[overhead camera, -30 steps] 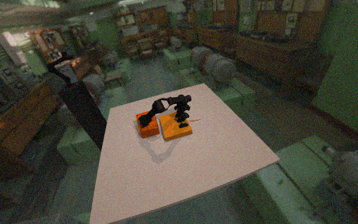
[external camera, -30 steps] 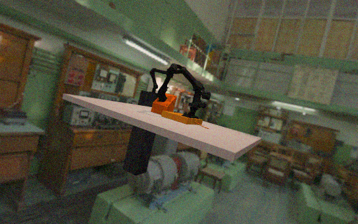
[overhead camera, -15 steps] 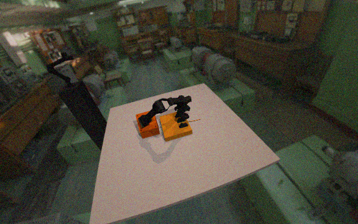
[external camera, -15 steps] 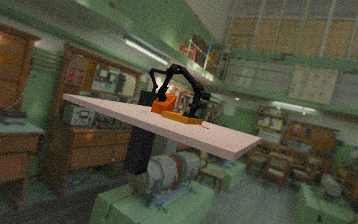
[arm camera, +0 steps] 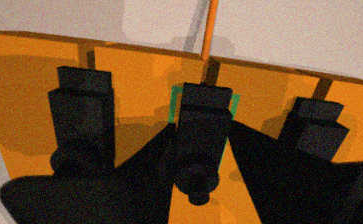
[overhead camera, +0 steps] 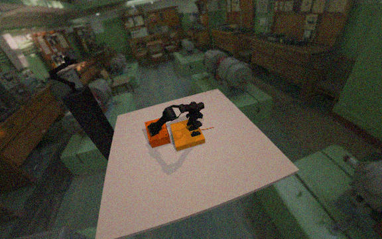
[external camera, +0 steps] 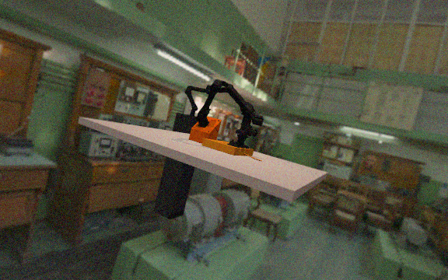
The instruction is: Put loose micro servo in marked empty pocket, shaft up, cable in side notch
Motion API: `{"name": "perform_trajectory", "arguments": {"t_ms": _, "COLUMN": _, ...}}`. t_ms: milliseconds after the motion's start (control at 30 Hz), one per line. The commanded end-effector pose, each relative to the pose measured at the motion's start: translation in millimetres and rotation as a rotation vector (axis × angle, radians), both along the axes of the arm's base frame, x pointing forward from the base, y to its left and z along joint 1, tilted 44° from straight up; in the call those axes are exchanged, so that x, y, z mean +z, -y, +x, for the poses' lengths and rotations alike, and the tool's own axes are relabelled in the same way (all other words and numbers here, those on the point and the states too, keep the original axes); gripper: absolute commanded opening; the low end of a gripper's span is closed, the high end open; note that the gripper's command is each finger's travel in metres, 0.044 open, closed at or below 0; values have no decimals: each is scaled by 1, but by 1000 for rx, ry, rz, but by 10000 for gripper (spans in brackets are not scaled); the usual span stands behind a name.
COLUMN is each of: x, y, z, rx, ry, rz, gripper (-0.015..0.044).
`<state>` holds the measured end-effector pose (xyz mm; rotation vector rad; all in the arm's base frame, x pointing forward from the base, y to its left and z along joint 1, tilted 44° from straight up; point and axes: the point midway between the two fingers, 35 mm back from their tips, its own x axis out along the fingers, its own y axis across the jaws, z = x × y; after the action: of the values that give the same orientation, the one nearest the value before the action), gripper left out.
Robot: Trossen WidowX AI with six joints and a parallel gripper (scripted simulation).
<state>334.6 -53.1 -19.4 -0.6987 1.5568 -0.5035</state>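
Pale speckled tabletop (overhead camera: pixel 164 199) (external camera: pixel 193 157) under matte black arm

Its flat slab carries the smooth orange deck (overhead camera: pixel 181 145) (external camera: pixel 222 146) (arm camera: pixel 132 65). The gripper (overhead camera: pixel 195 127) (external camera: pixel 239 145) (arm camera: pixel 201 128) has its tapered black fingers clamped on the boxy dark micro servo (arm camera: pixel 204 137), above the deck near the green outline (arm camera: pixel 173 107). A thin orange cable (overhead camera: pixel 208 128) (external camera: pixel 256 158) (arm camera: pixel 210 30) reaches past the deck's edge. Whether the servo is seated, I cannot tell.
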Motion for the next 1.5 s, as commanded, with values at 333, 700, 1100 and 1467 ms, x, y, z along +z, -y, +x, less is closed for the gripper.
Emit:
{"name": "perform_trajectory", "arguments": {"t_ms": 333, "x": 0, "y": 0, "z": 1, "rx": -3, "ry": -4, "rz": -7, "gripper": 131}}
{"name": "perform_trajectory", "arguments": {"t_ms": 700, "x": 26, "y": -24, "z": 0, "rx": -3, "ry": -4, "rz": -5, "gripper": 187}}
{"name": "perform_trajectory", "arguments": {"t_ms": 1100, "x": 55, "y": -64, "z": -69, "rx": 3, "ry": -8, "rz": 5, "gripper": 398}}
{"name": "perform_trajectory", "arguments": {"t_ms": 1467, "x": 72, "y": -77, "z": -104, "rx": -1, "ry": -11, "rz": -2, "gripper": 440}}
